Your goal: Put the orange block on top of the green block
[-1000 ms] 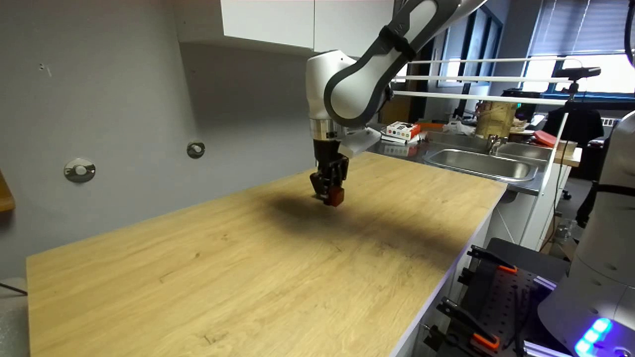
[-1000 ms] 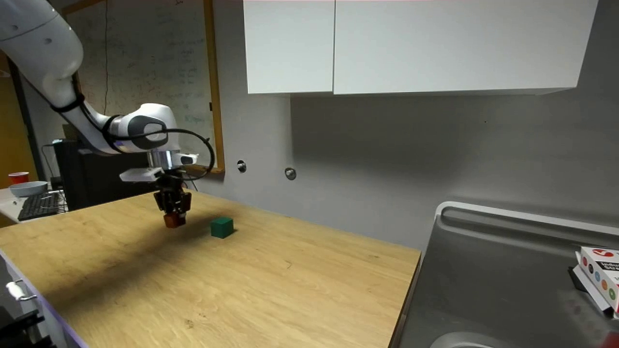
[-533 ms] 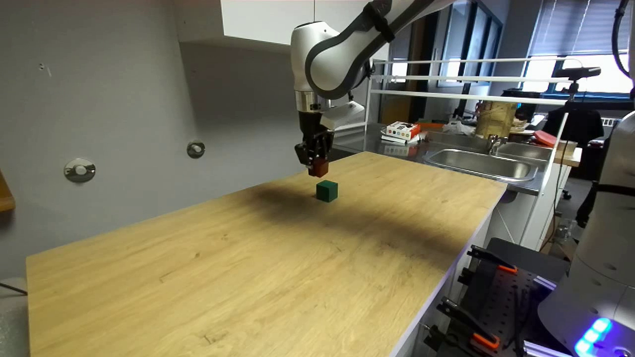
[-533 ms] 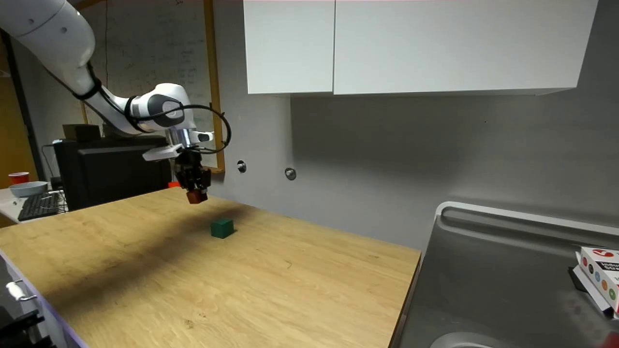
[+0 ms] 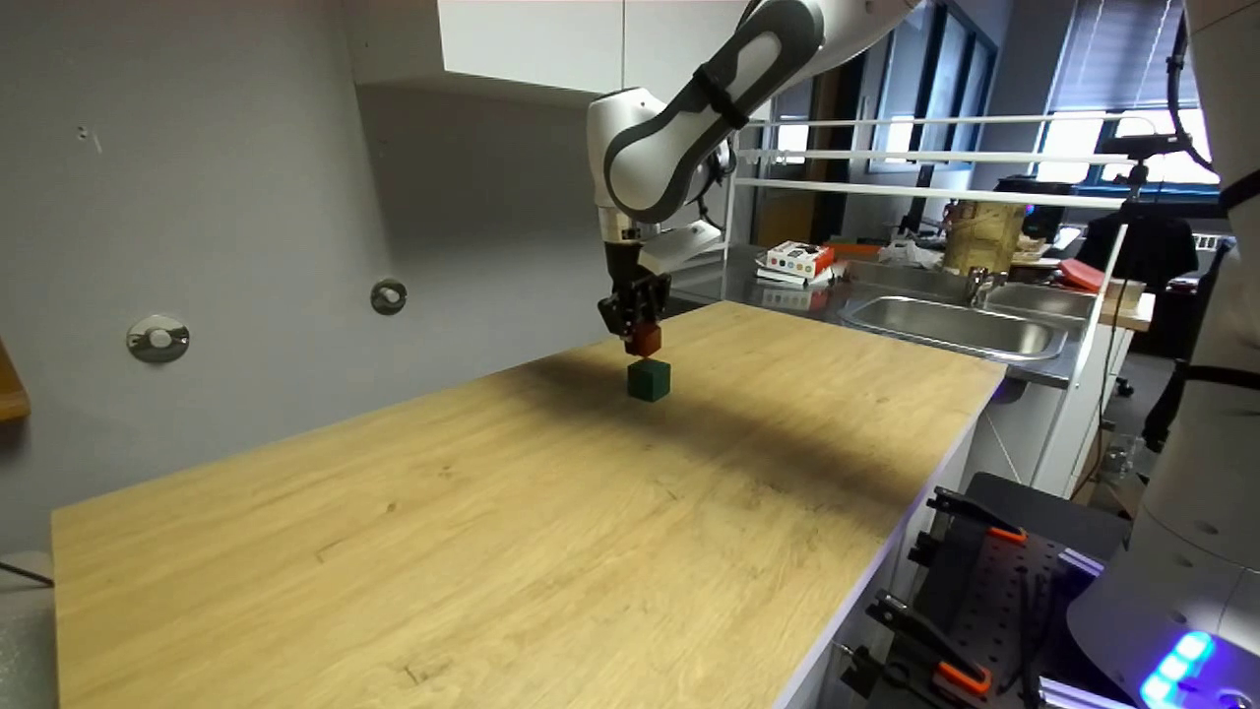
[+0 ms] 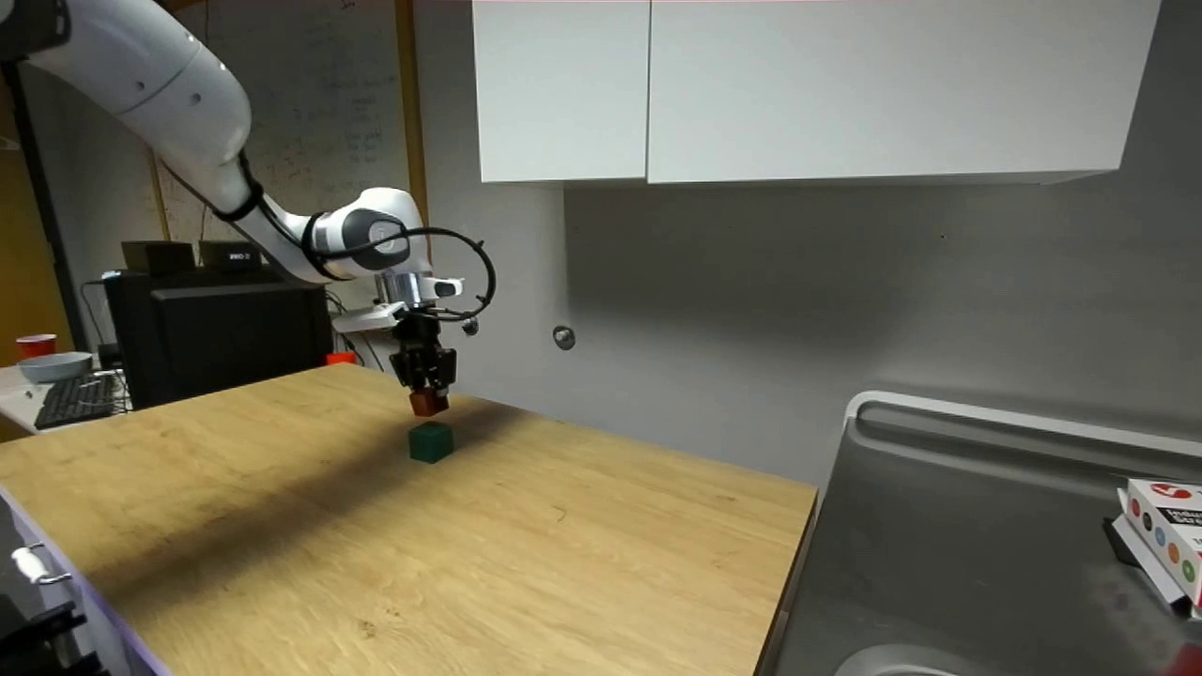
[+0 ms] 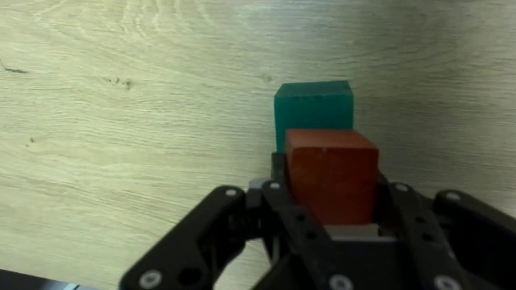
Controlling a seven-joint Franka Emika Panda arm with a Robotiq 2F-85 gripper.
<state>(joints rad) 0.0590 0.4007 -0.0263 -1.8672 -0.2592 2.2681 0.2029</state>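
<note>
Since the frame half a second earlier, the orange block [image 6: 429, 402] has been lowered and brought into line over the green block [image 6: 431, 443], which is found unmoved on the wooden tabletop [image 6: 563, 554]. The orange block is pinched in the gripper [image 7: 331, 177], just above the green block. Its sides appear about equal, so no long axis can be assigned. In the wrist view its edges are seen roughly parallel to the green block's, and its clamping on two opposite sides is exposed; there the blocks overlap. In an exterior view, where a whiteboard [image 6: 319, 103] and red cup [image 6: 36, 346] are recorded, a narrow gap is shown between the blocks.
</note>
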